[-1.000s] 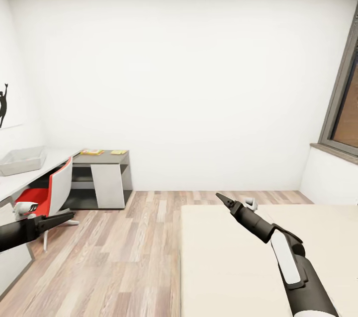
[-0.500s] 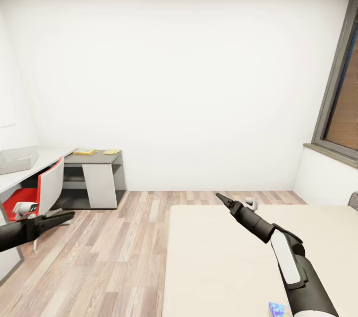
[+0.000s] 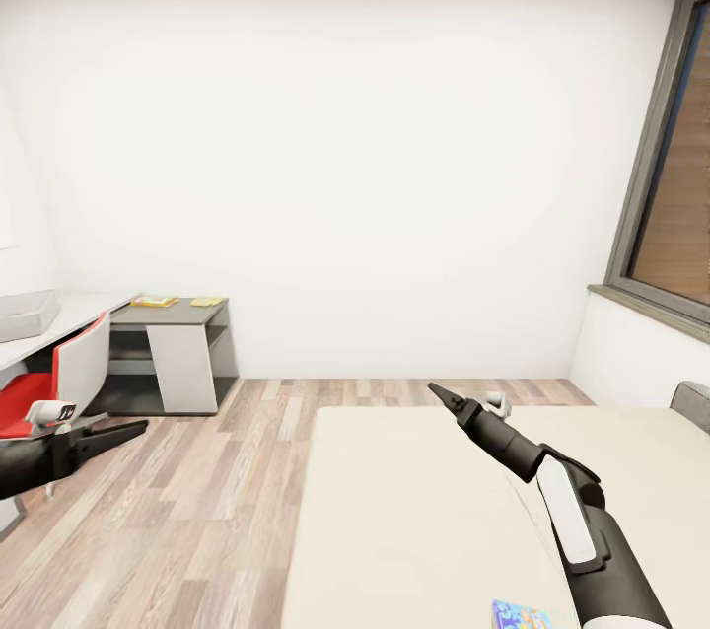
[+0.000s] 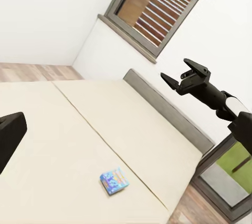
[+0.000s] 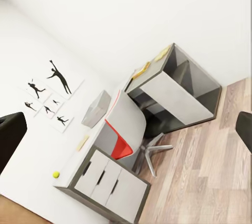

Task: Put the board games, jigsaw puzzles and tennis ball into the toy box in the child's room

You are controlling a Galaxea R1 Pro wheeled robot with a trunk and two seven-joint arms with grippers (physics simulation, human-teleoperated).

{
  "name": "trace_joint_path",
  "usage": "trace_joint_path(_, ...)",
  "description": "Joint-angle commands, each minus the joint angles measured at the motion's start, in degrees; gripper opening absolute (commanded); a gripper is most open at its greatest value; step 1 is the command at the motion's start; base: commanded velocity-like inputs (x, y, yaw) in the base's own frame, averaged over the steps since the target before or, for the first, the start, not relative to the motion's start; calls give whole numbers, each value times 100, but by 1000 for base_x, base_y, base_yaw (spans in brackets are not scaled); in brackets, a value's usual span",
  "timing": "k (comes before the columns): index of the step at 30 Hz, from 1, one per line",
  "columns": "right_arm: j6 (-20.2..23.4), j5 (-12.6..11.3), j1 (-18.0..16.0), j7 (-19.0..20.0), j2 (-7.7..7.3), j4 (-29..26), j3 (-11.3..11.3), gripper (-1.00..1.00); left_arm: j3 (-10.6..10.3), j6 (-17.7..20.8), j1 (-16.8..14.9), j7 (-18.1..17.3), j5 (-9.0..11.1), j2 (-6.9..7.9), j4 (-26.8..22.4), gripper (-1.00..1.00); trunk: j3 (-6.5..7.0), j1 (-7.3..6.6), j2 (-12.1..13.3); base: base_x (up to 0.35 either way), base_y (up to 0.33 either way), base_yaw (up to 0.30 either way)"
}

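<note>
The toy box (image 3: pixel 25 314), well off beyond the left gripper (image 3: pixel 126 432), is cut by the head view's edge though much of it still shows, and the blue board game (image 3: pixel 521 617) below the right gripper (image 3: pixel 441 394) is sliced by the bottom edge. The flat yellow things (image 3: pixel 177 300) on the dark desk top (image 3: pixel 163 314) are too small to tell apart. In the left wrist view the game's (image 4: pixel 114 180) print is too small to read.

Bright even light, sharp render, soft faint shadows, no glare
</note>
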Motion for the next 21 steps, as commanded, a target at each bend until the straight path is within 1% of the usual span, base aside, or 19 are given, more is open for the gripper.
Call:
trace_joint_path(1,40,-24,-3,8,3,2,-11,100,0,61,-2,-26,-9,1,-1,100,-3,2,-5,0,-297,0)
trace_joint_path(21,42,-24,-3,8,-5,2,-15,100,-6,61,-2,-26,-9,1,-1,100,-3,2,-5,0,-297,0)
